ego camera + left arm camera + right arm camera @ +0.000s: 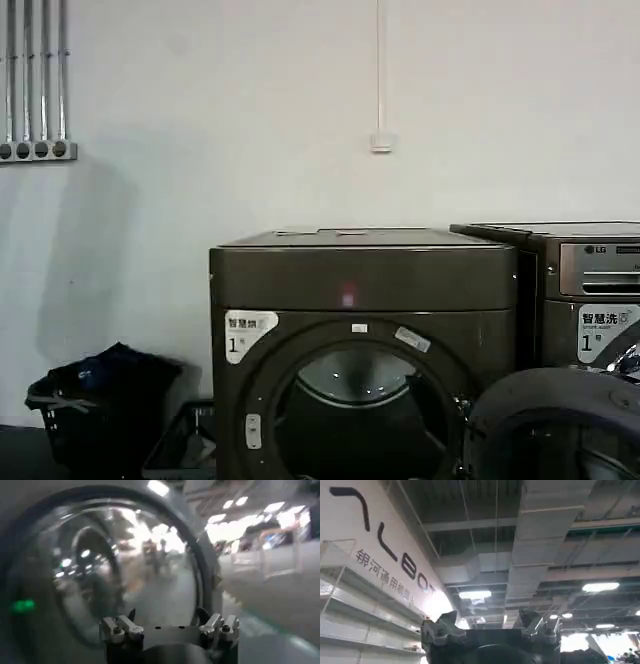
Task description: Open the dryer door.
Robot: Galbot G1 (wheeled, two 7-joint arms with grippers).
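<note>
Already the dryer door hangs swung out to the dryer's right, seemingly close before the spread-fingered left gripper.

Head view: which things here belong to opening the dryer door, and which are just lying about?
Job in hand:
- dryer, drum opening exposed
- dryer door, already swung open to the right
- left gripper, close to the door's glass

Lying about:
- LG machine
- dark laundry basket
- wall pipes
</note>
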